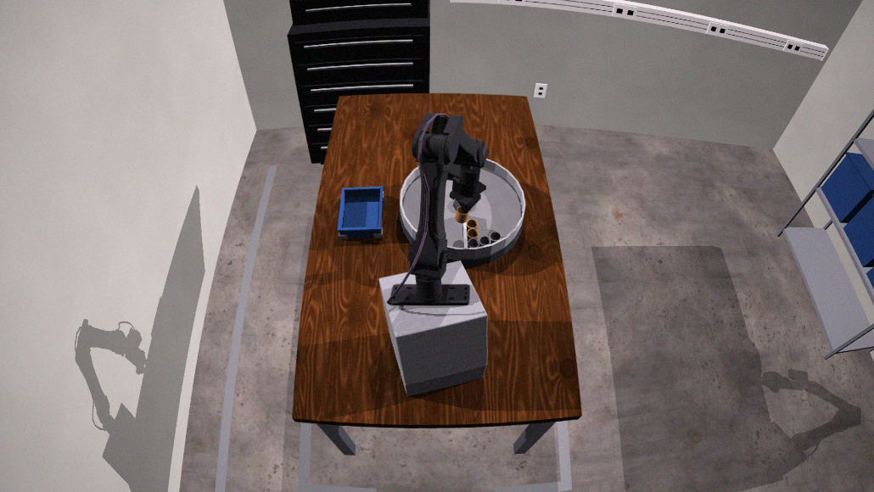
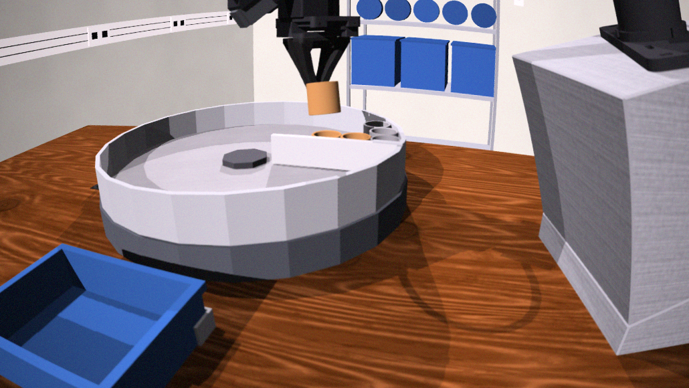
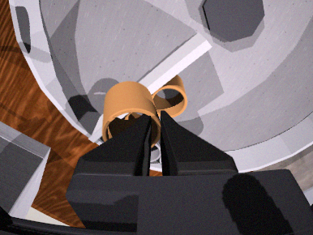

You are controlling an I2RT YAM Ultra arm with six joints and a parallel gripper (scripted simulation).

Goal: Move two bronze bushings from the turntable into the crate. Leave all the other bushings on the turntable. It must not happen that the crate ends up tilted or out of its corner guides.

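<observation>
My gripper (image 2: 318, 77) is shut on a bronze bushing (image 2: 323, 98) and holds it above the grey turntable (image 2: 250, 178), over its inner floor. The held bushing also shows in the wrist view (image 3: 130, 108) between the fingertips and from above (image 1: 462, 213). Two more bronze bushings (image 2: 326, 133) (image 2: 356, 136) stand on the turntable behind a white divider (image 2: 332, 151), one of them in the wrist view (image 3: 172, 96). Grey and dark bushings (image 2: 381, 130) stand beside them at the rim. The blue crate (image 2: 91, 318) (image 1: 360, 211) sits on the table left of the turntable, with nothing inside.
The arm's grey pedestal (image 2: 612, 182) stands near the turntable on the wooden table. A dark hub (image 2: 244, 158) sits at the turntable's centre. A black drawer cabinet (image 1: 361, 67) stands behind the table, blue-bin shelves (image 2: 424, 62) to the side.
</observation>
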